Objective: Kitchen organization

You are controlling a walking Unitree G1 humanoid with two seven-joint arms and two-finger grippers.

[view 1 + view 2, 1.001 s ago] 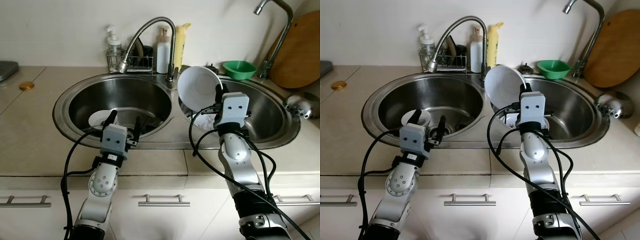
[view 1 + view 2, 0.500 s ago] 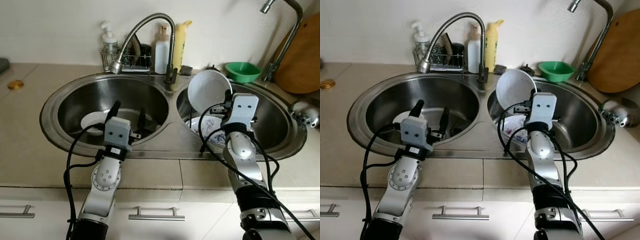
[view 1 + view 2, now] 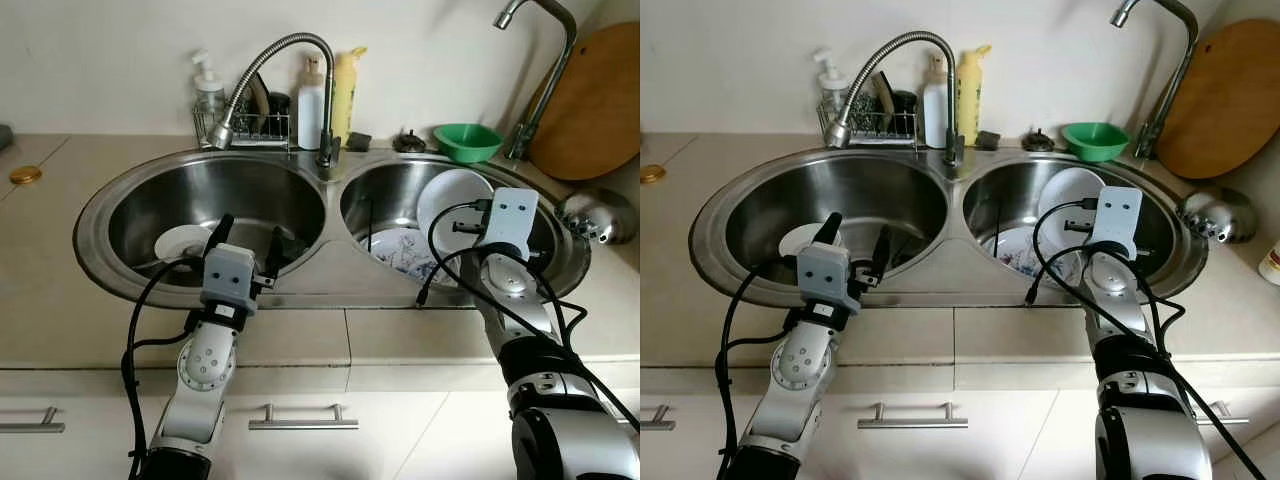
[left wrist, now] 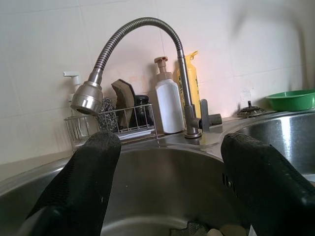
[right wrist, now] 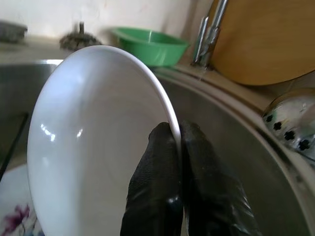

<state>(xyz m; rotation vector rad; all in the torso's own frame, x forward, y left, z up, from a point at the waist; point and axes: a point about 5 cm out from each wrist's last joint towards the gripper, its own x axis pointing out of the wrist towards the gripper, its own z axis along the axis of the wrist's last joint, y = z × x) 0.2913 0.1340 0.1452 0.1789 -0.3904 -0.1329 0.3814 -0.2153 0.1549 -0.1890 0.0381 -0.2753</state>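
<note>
Right wrist view, right tool [image 5: 178,147] pinching white plate [image 5: 93,142] rim

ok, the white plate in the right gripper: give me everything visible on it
The white plate is plain, round and glossy, probably ceramic, with a shallow well and a thin raised rim. It stands tilted on edge over the right sink basin, above a flower-patterned plate lying in the bottom. The right gripper has its black fingers pinched on the rim, one on each face. Nothing else visibly touches it.
</note>
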